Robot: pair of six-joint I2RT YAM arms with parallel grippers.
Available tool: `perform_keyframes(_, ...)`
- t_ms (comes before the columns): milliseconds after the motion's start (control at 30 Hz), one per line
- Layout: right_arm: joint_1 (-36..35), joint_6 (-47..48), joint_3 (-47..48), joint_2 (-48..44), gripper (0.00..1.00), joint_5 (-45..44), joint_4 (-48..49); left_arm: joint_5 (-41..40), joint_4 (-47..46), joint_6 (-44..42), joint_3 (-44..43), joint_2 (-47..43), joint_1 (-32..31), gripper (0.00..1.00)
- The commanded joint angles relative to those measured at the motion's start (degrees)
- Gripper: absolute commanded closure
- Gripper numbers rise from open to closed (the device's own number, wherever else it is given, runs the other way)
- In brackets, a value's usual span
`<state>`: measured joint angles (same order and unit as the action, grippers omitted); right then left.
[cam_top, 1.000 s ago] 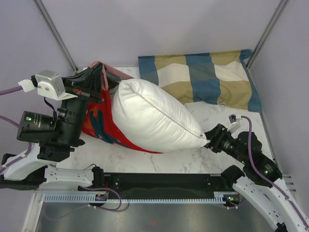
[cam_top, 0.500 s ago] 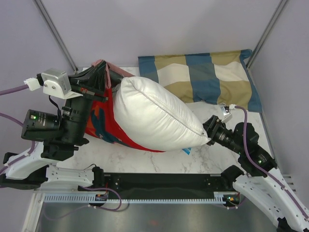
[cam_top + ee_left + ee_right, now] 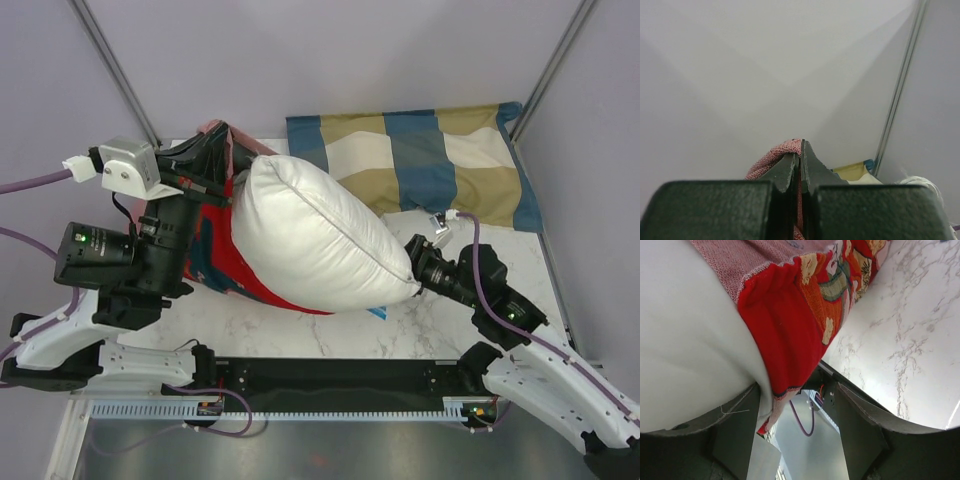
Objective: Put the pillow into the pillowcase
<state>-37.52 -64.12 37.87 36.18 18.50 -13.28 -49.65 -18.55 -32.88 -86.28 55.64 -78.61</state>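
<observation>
The pillow sits partly inside the pillowcase, now farther left and deeper in than a second ago. Your left hand, clenched on the case's mouth hem, has lifted it. Your right hand, fingers spread and gripping nothing, has advanced over the counter, shoving the pillow's corner inward.

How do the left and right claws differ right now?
The left claw is shut on the pink edge of the pillowcase, raised at the far left. The right claw stands open, low against the near right corner of the pillow. Both touch the same pillow-and-case bundle.
</observation>
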Motion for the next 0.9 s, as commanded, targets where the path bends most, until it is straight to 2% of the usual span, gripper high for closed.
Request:
perform_keyframes(0, -4.6, 0.0, 0.5, 2.7, 0.31, -4.9, 6.1, 5.3, -6.6, -1.7, -4.2, -0.1, 0.1, 0.98)
perform_keyframes(100, -8.9, 0.4, 0.5, 6.1, 0.32, -8.1, 7.1, 5.3, -6.7, -1.5, -4.1, -0.3, 0.1, 0.98)
perform_keyframes(233, -12.1, 0.6, 0.4, 10.2, 0.44, -13.2, 8.2, 5.4, -6.2, -1.4, -5.9, 0.3, 0.1, 0.98)
perform_keyframes(433, -13.6, -0.4, 1.8, 13.0, 0.51, -13.1, 12.3, 8.1, -6.5, -1.9, -13.7, 6.2, 0.1, 0.98)
perform_keyframes(500, -14.3, -0.7, 3.1, 14.0, 0.5, -12.4, 14.3, 8.7, -7.8, -4.0, -15.7, 8.3, 0.2, 0.98)
perform_keyframes(600, -15.9, -1.1, 4.6, 14.8, 0.4, -13.1, 15.8, 8.4, -11.5, -8.2, -16.5, 10.5, 0.1, 0.98)
perform_keyframes(733, -17.2, 0.0, 7.0, 16.3, 0.43, -14.5, 14.9, 9.7, -13.1, -6.8, -12.8, 8.7, 0.2, 0.98)
perform_keyframes(867, -17.7, 0.2, 8.4, 19.7, 0.46, -14.8, 15.4, 8.7, -9.5, -5.2, -16.2, 9.6, 0.3, 0.98)
